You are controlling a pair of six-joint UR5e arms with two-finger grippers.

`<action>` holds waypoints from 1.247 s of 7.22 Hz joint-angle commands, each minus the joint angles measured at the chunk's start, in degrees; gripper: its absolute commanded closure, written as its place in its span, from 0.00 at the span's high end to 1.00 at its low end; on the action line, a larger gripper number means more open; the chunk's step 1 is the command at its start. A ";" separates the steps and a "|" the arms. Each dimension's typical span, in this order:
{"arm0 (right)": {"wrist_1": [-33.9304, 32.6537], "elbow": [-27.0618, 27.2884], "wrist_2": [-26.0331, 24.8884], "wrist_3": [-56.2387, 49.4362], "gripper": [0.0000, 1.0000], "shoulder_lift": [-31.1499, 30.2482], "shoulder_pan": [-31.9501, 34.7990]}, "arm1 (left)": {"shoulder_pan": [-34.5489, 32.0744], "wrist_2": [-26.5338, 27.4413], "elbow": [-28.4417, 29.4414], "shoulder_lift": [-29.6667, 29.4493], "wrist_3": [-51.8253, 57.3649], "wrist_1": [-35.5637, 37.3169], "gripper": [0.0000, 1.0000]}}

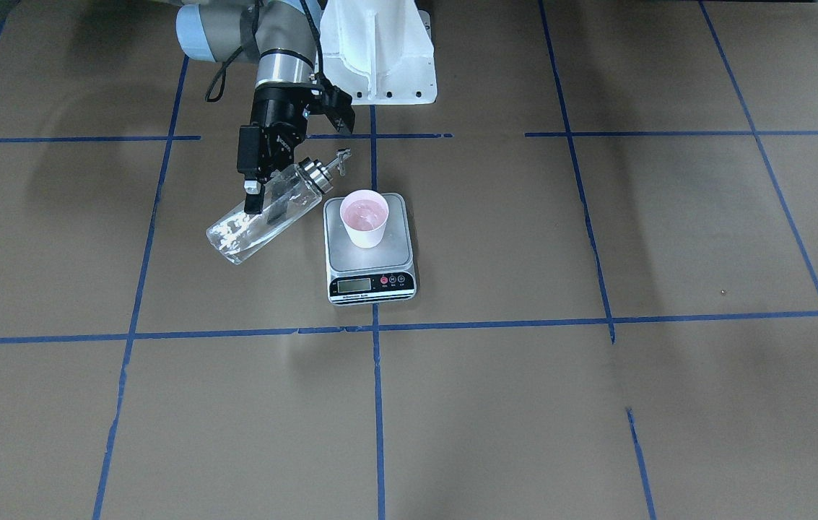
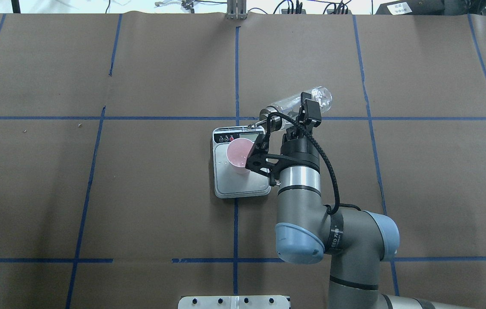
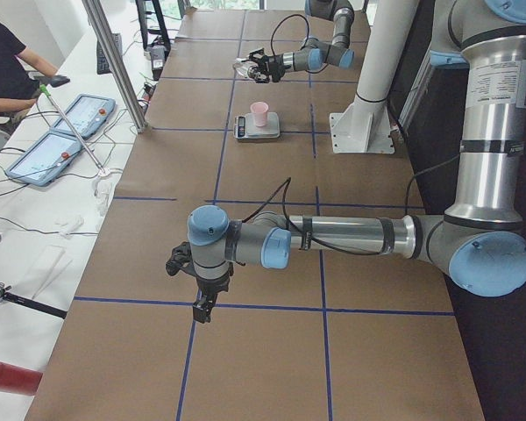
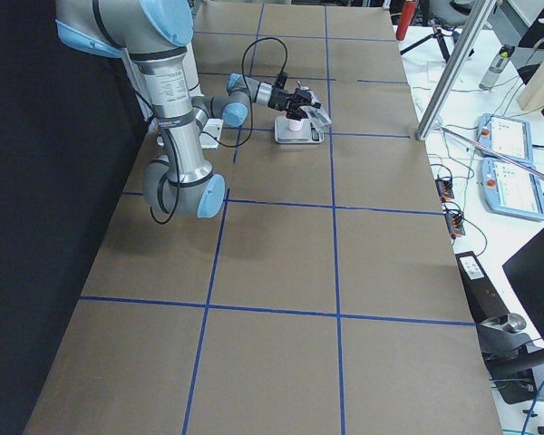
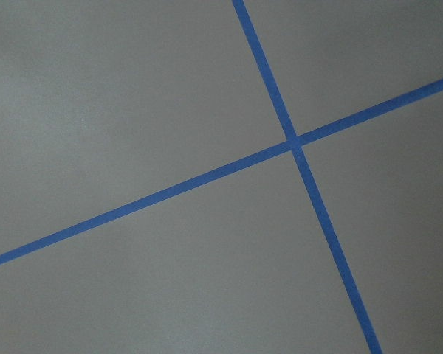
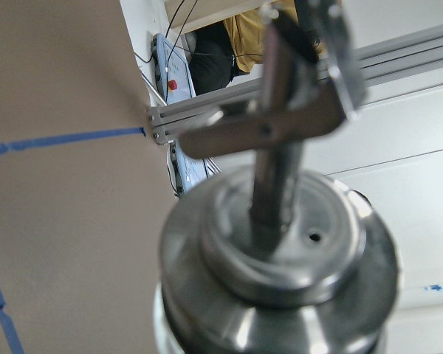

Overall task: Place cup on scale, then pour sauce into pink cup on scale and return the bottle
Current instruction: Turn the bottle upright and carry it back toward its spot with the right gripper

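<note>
In the front-facing camera's view sits the scale, just below frame centre, its display side toward the viewer. On its steel platform the pink cup stands upright. To the left and slightly higher in frame, the right gripper is clamped across the middle of the clear glass bottle. This hangs tilted above the paper-covered table, with its base toward lower left and its spout at the cup's upper left, apart from the rim. In the left side view the left gripper hovers low and centre by a blue tape line; whether its fingers are parted cannot be told.
</note>
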 commanded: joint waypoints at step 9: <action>-0.17 8.69 33.19 50.36 0.00 -3.84 18.09 | -0.84 0.18 -2.87 -0.03 -0.26 0.18 1.00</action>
